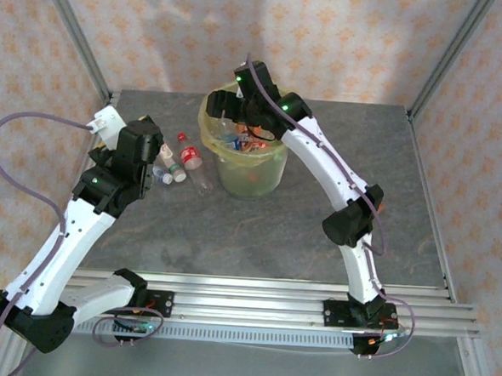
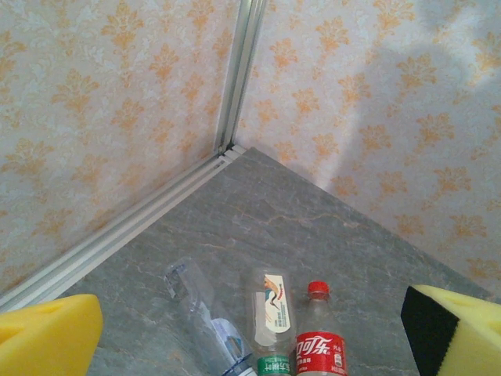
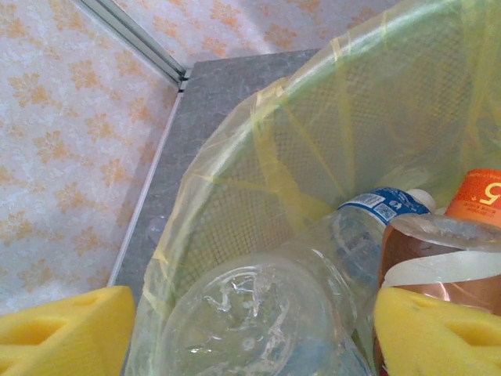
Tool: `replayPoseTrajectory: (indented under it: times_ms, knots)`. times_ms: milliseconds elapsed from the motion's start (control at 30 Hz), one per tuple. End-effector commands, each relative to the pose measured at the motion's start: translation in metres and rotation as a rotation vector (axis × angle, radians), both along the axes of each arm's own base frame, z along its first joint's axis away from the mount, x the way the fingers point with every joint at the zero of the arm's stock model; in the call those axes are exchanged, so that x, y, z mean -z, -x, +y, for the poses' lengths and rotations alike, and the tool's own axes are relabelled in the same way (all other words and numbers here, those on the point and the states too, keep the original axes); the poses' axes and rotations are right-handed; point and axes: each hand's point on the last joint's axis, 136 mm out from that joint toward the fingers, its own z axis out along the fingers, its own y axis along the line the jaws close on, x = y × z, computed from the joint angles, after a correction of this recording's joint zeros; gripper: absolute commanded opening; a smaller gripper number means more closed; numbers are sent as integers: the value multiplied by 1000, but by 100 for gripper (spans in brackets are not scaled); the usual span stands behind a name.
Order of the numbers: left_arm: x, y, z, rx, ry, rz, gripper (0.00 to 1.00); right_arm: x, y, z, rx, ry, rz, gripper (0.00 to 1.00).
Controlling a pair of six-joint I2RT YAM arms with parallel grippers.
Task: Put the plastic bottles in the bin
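The yellow pads point(image 2: 47, 337) of the left gripper point(image 2: 250, 333) are spread wide, nothing is gripped between them, and they are held above the table point(image 2: 313, 227). Framed between them in the left wrist view are a clear crushed bottle point(image 2: 200, 313), a green-labelled bottle point(image 2: 270, 313) and a red-labelled bottle point(image 2: 319, 345), laid side by side and close together. The red cap is turned away from the camera. Their long axes run roughly across the line joining the two pads, so a closing would be taken across a bottle's width rather than along its length. A descent is judged to be needed first, and centring on one bottle, since the neighbours could be caught as well. In the overhead view this row is seen just beside the left gripper, with the bin point(image 1: 252, 175) to its right, so the left arm is judged the nearer one. The right gripper point(image 3: 254, 337) is held inside the bin's mouth with its pads parted and no bottle seen pinched. Below it a clear bottle point(image 3: 258, 313) and a blue-labelled bottle point(image 3: 376, 207) are already lying in the liner.
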Motion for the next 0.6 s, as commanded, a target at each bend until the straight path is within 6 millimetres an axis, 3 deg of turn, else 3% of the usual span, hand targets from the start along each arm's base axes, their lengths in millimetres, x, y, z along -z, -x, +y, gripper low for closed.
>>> replayPoseTrajectory:
  times_ms: [0, 200, 367, 567]
  knots:
    - [5, 4, 9, -46, -11, 16, 100, -12, 7, -7, 2, 33, -31, 73]
    - [6, 3, 8, -45, -11, 19, 100, 7, 8, -15, 37, 111, -7, 56]
    - [5, 3, 9, -47, -11, 19, 100, 27, 10, -24, 69, 196, 11, 54]
    - [5, 3, 9, -47, -13, 19, 100, 44, 12, -33, 94, 240, 34, 43]
